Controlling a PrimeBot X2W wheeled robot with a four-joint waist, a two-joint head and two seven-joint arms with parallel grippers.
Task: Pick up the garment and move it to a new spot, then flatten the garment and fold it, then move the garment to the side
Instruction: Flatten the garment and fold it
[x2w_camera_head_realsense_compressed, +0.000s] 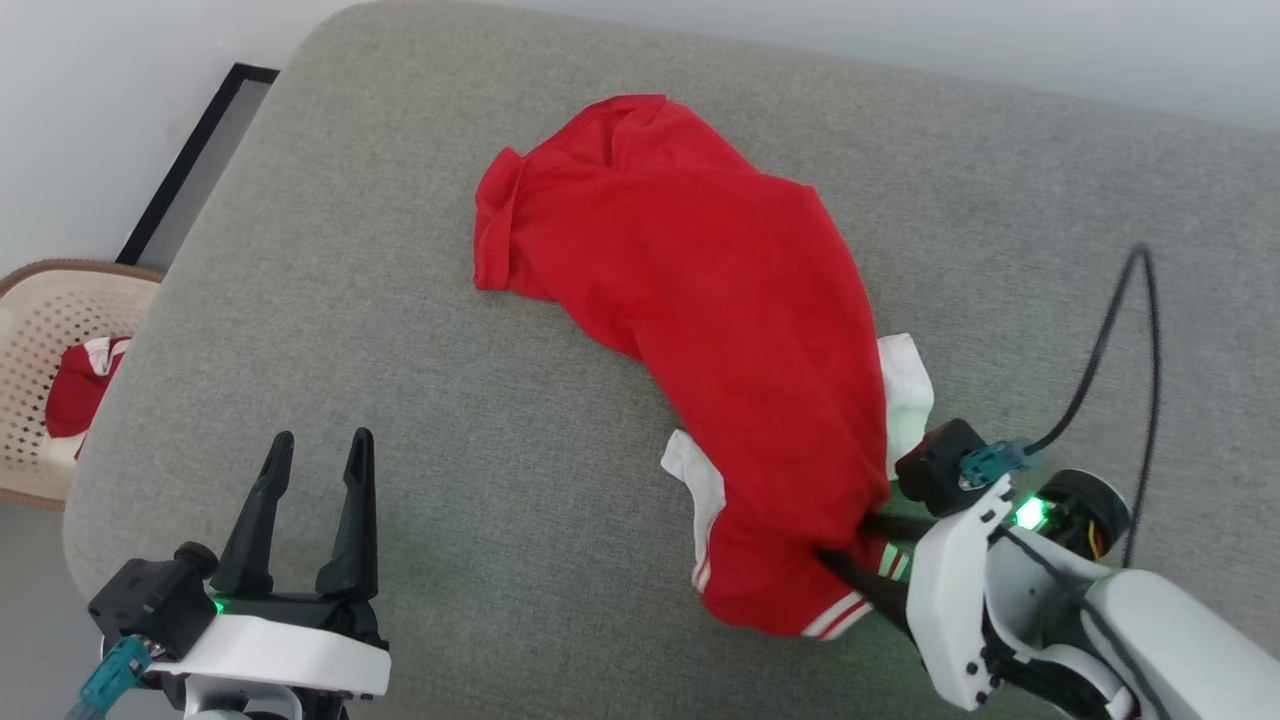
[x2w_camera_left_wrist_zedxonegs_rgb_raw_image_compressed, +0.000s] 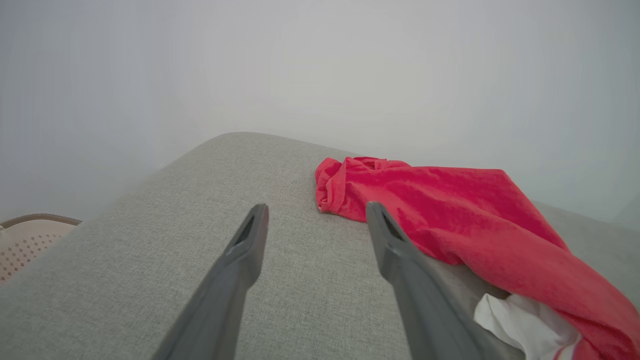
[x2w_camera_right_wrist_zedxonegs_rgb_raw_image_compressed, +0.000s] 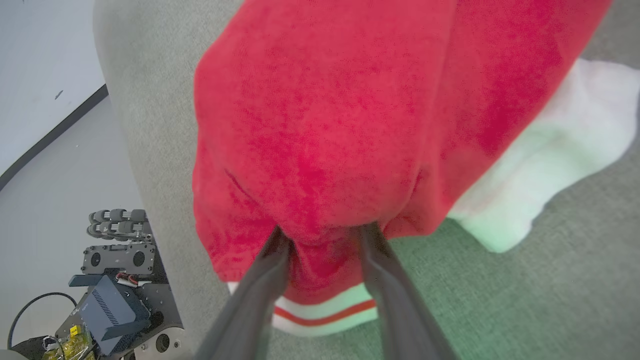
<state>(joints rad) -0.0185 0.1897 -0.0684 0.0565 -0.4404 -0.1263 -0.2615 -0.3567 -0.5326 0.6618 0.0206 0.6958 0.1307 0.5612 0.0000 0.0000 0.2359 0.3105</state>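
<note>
Your left tool hovers nearest, its two dark fingers spread wide above the grey upholstered cushion. It holds nothing and is probably parked clear so it cannot snag cloth. To its right, the bright red soft garment, with white end panels and striped trim, lies crumpled across the cushion's middle. At the garment's near hem your right tool is buried in fabric, with cloth bunched between its fingers. You cannot tell whether it pinches. A hem hold would suit dragging the garment elsewhere.
</note>
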